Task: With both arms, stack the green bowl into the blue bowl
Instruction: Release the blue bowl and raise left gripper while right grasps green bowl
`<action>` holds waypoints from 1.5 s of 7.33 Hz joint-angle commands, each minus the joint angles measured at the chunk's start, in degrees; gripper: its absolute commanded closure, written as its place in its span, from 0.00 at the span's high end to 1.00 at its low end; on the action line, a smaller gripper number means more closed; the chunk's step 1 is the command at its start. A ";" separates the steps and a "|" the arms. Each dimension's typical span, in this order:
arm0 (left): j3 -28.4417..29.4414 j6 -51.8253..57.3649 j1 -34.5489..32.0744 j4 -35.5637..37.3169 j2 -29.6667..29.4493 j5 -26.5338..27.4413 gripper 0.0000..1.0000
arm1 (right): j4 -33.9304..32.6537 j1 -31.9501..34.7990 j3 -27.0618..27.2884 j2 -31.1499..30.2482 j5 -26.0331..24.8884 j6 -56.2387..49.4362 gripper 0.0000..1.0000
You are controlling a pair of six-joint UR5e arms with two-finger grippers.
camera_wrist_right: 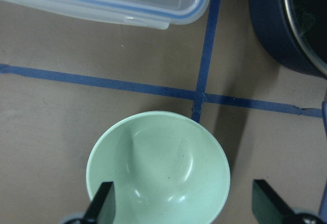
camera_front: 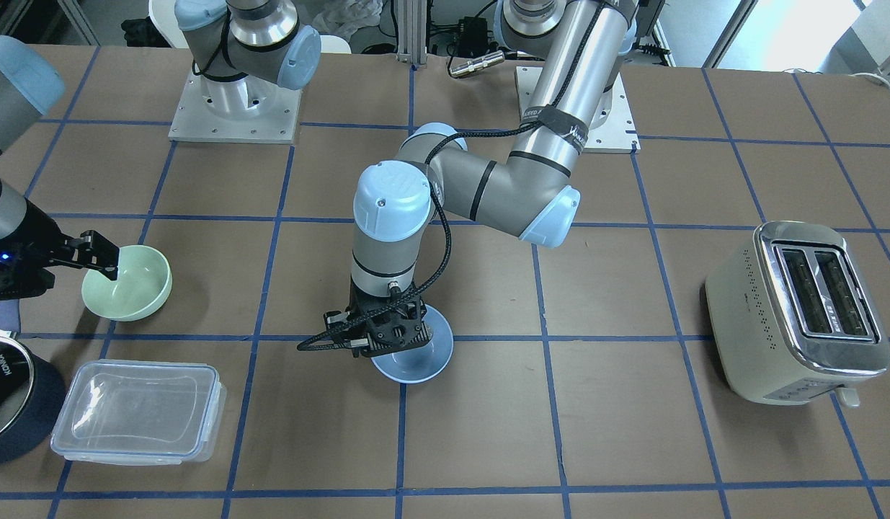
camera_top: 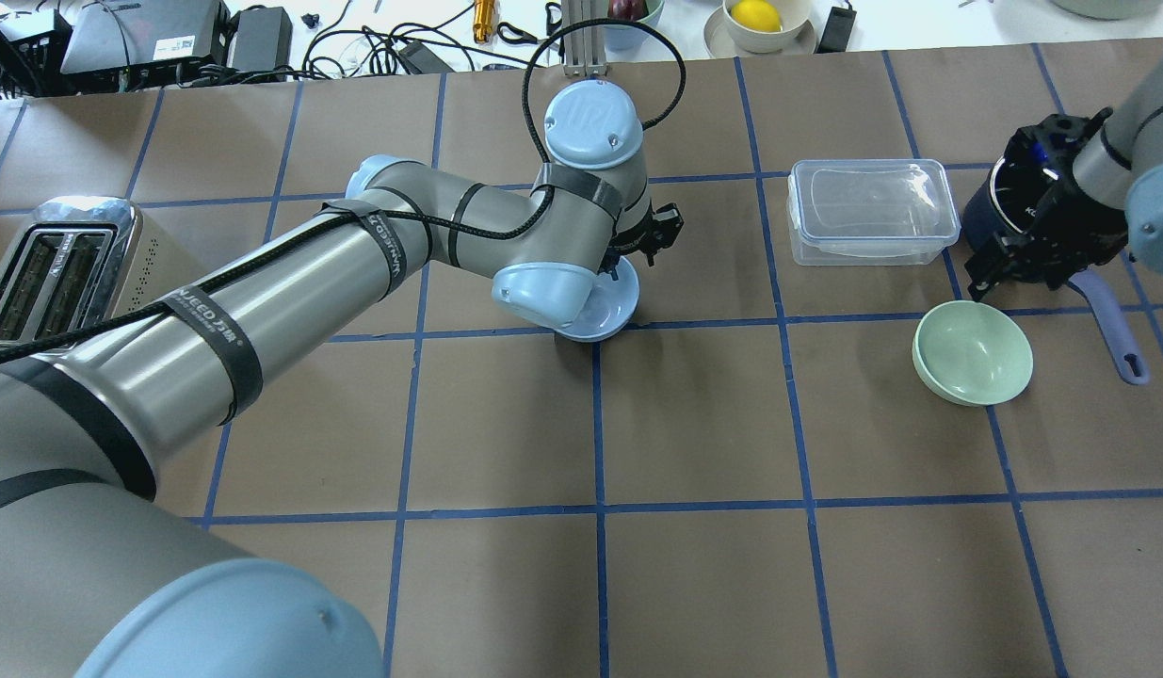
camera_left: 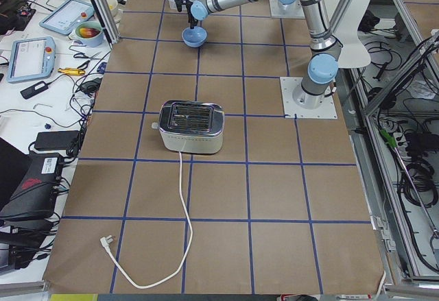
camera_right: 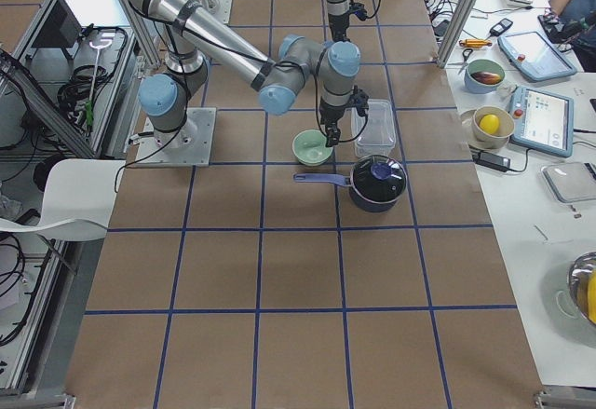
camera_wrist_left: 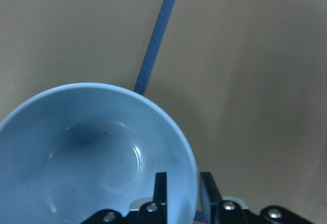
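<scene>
Left gripper (camera_wrist_left: pixel 184 193) jaws opening over blue bowl (camera_wrist_left: pixel 97 152) rim, around desk (camera_top: pixel 694 424) centre. Green bowl (camera_top: pixel 972 351) sits at its 3 o'clock in overhead view, well apart; right gripper (camera_wrist_right: pixel 186 206) jaws wide apart over it. Risks: thin rim pinch slips and bowl tips; open finger knocks green bowl toward saucepan (camera_right: pixel 377 185). Text: arm strap (camera_top: pixel 218 353) "…JEED"; saucepan lid "KO…", rest unreadable.
</scene>
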 commanded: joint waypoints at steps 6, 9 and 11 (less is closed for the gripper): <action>-0.50 39.10 19.54 -30.89 24.20 1.14 1.00 | -8.97 -4.71 5.11 4.08 -0.21 -9.77 0.00; -1.73 43.94 25.28 -35.61 28.34 0.96 1.00 | -7.66 -3.40 2.23 2.68 0.05 -8.99 0.00; -2.17 43.33 25.19 -35.08 28.53 0.97 1.00 | 0.91 3.25 -2.77 2.41 0.23 -0.61 0.00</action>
